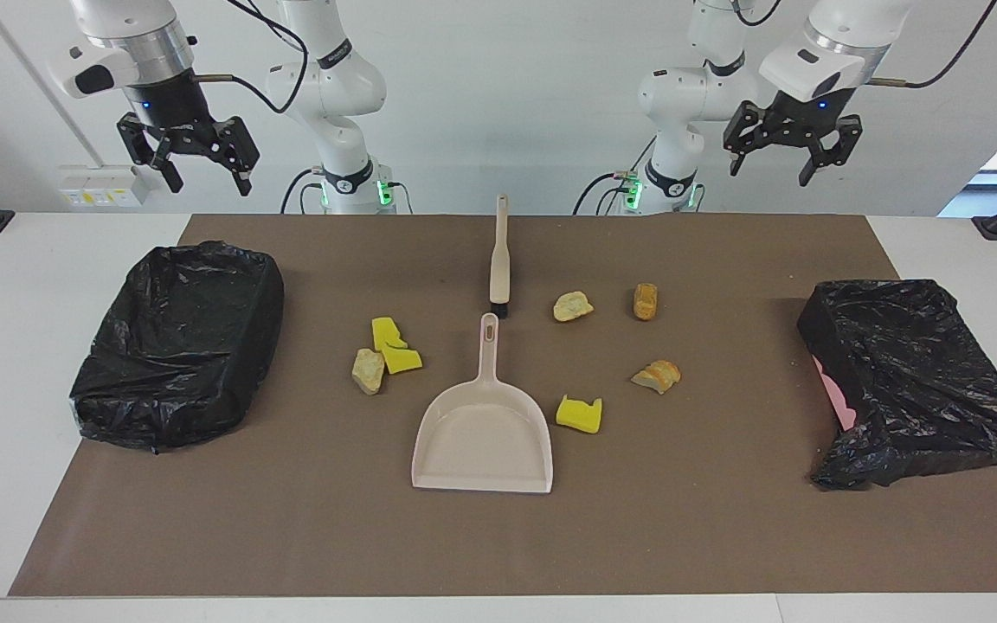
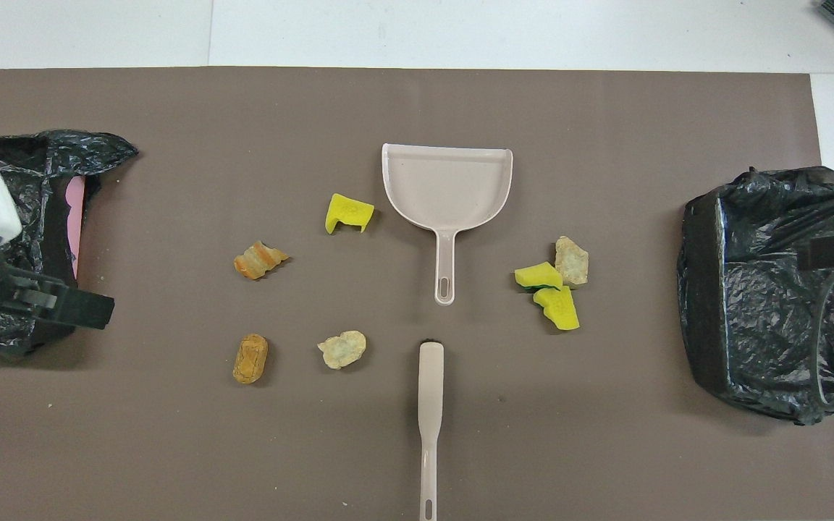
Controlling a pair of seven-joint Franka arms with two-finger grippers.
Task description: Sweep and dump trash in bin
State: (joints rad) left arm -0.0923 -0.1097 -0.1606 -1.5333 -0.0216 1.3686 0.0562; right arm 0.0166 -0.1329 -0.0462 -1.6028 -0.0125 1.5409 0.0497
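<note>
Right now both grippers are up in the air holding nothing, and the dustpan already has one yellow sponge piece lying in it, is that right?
Not quite. The dustpan is empty: the nearest yellow sponge piece lies on the mat beside it, as the overhead view shows. The rest holds: the left gripper and the right gripper are both raised, open and holding nothing.

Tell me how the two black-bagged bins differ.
The bin at the right arm's end sits upright with its bag-lined mouth open upward; the bin at the left arm's end has its bag slumped, with a pink wall showing at one edge. The first sits slightly nearer the robots than the second. Both are lined in crinkled black plastic and rest at the mat's ends.
</note>
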